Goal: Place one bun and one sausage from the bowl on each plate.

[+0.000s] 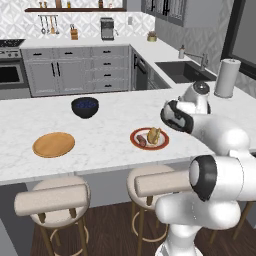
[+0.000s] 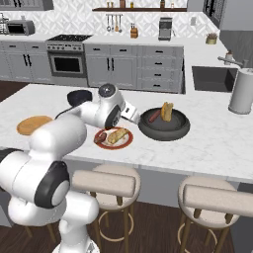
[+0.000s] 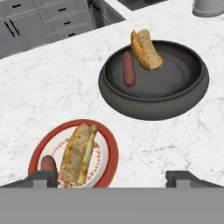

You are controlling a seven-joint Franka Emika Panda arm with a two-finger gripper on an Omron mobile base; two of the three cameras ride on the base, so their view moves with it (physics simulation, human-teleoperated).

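1. We see the gripper (image 3: pixel 111 177) with its fingers spread wide and nothing between them.
2. The red-rimmed plate (image 3: pixel 111 151), bearing a bun (image 3: pixel 78 153) and sausage (image 3: pixel 48 163), lies just beneath its left fingertip.
3. The bowl (image 3: pixel 153 105) sits ahead, holding another bun (image 3: pixel 146 50) and sausage (image 3: pixel 128 69).

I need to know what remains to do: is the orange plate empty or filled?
Empty. The orange plate lies bare on the counter, while the bowl holds one bun and one sausage.

Wide dark grey bowl (image 3: pixel 153 94) holding bun (image 3: pixel 146 49) and sausage (image 3: pixel 128 69); red-rimmed plate (image 3: pixel 110 151) nearby with bun (image 3: pixel 78 154) and sausage (image 3: pixel 48 163); orange wooden plate (image 1: pixel 53 144) bare.
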